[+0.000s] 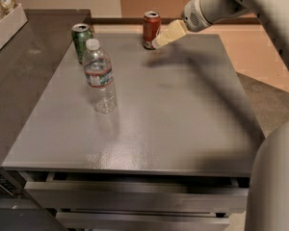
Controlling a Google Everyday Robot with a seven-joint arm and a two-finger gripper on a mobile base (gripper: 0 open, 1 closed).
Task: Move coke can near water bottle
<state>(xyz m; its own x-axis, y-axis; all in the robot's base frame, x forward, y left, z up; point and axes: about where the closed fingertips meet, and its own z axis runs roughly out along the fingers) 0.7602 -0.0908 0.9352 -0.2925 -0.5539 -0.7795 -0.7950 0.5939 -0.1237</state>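
The coke can (pixel 151 29), red with a silver top, stands upright at the far edge of the grey table (pixel 173 109). The water bottle (pixel 99 76), clear with a white cap and a red-and-white label, stands upright at the left middle of the table. My gripper (pixel 160 40), with cream-coloured fingers, comes in from the upper right and its tips are in front of the coke can and a little to its right, at about the height of its top. The can stands free on the table.
A green can (pixel 81 41) stands just behind the water bottle at the far left. A white bin (pixel 8 28) with snack packets sits on the dark counter to the left. Drawers run under the table's front edge. My arm's body fills the lower right corner.
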